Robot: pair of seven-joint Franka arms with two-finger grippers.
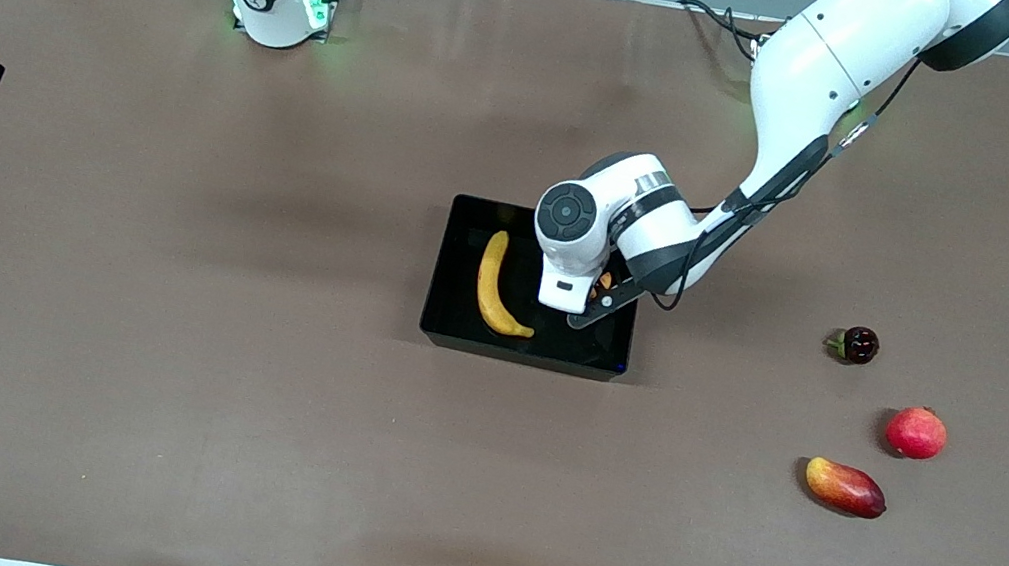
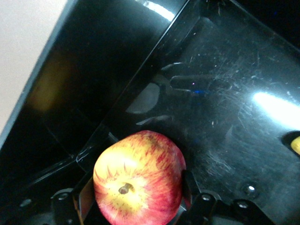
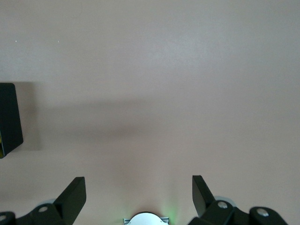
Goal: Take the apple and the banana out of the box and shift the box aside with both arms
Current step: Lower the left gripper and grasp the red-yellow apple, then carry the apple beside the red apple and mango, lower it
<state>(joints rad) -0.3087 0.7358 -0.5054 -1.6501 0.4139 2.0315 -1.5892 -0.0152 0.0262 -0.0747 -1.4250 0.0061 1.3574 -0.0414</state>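
Glossy black box point(image 1: 456, 331), no legible writing

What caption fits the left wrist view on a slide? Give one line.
Left pincer straddles the apple inside the black box, fingers either side.

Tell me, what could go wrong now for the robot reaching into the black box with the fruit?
The left gripper has its fingers on either side of the small round red-and-yellow apple, low in a corner of the shallow glossy black plastic box. The round apple might slip out. A finger might bump the box wall. The long curved yellow banana lies close by. The right gripper waits open over bare table.
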